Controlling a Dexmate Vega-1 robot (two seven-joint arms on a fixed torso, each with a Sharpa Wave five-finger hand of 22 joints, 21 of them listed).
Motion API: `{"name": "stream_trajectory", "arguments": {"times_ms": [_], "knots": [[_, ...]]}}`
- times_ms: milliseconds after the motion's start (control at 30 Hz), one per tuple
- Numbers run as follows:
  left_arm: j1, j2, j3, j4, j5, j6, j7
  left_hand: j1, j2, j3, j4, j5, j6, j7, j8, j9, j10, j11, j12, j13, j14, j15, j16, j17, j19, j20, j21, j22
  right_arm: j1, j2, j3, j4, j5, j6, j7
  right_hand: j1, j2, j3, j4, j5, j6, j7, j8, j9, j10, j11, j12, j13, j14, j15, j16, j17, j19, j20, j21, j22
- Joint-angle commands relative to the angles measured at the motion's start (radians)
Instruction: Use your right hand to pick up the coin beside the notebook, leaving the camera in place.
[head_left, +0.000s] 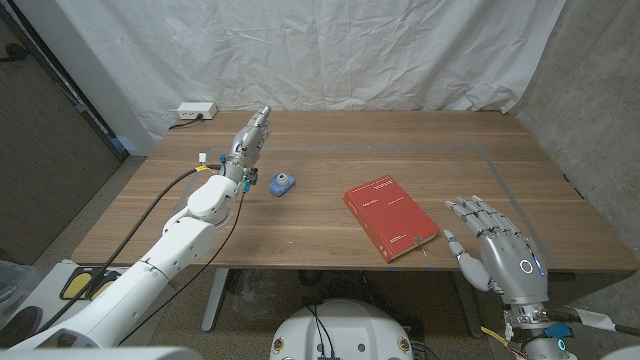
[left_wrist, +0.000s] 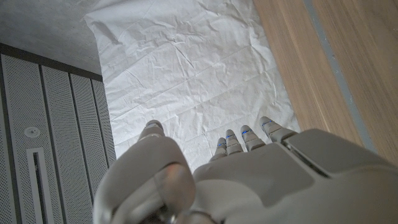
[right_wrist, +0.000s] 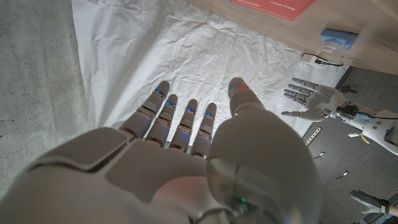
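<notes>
I'm holding my right hand (head_left: 495, 245) empty w/ fingers apart, lower right of frame, near the red notebook (head_left: 392, 217). Coin's prob. too small to spot, and I'm holding my left hand open above the table, near the blue camera (head_left: 282, 183) mid-frame.

Wooden table (head_left: 330, 140), white wrinkled backdrop sheet (head_left: 300, 50), white power strip (head_left: 195, 111) at table's far-left corner

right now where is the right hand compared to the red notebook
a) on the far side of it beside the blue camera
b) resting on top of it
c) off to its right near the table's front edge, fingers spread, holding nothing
c: in the head view the right hand stands to the right of the red notebook, apart from it, fingers spread and holding nothing.
</notes>
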Motion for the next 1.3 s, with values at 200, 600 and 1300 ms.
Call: {"name": "stream_trajectory", "arguments": {"times_ms": [200,600,1300], "knots": [[-0.006,0.002,-0.006,0.005,0.001,-0.002,0.001,0.01,0.001,-0.001,-0.001,-0.004,-0.003,-0.005,-0.005,0.006,-0.007,-0.002,-0.002,0.005,-0.002,0.007,-0.001,0.006,-0.011,-0.042,-0.002,0.004,0.033,-0.122,-0.085,-0.017,-0.015,-0.173,0.017,0.021,-0.009,0.006,0.003,0.011,-0.005,-0.011,0.015,0.014,-0.025,0.004,-0.008,0.006,-0.011,-0.091,-0.005,0.004,-0.009,-0.001,-0.007,0.009],[0.002,0.016,-0.015,-0.03,-0.002,0.023,0.016,0.011,0.002,-0.003,-0.002,-0.006,-0.004,-0.007,-0.005,0.006,-0.007,-0.006,-0.002,0.005,-0.002,0.006,-0.001,0.006,-0.013,-0.041,-0.002,0.004,0.063,-0.167,-0.131,-0.016,-0.012,-0.24,0.032,0.03,-0.02,0.003,0.006,0.014,0.005,-0.019,0.029,0.025,-0.03,0.001,-0.008,0.008,-0.017,-0.095,-0.004,0.005,-0.013,-0.002,-0.007,0.011],[0.028,0.035,-0.027,-0.084,0.007,0.042,0.036,0.015,0.003,-0.005,-0.004,-0.011,-0.007,-0.007,-0.005,0.006,-0.01,-0.009,-0.002,0.005,-0.005,0.004,-0.001,0.006,-0.016,-0.041,-0.002,0.005,0.133,-0.247,-0.222,0.087,0.026,-0.284,-0.103,-0.037,-0.08,-0.062,0.049,0.03,0.015,-0.017,0.09,0.083,-0.029,0.003,0.001,0.019,-0.008,-0.105,0.013,0.02,-0.017,-0.008,-0.004,0.02]]}}
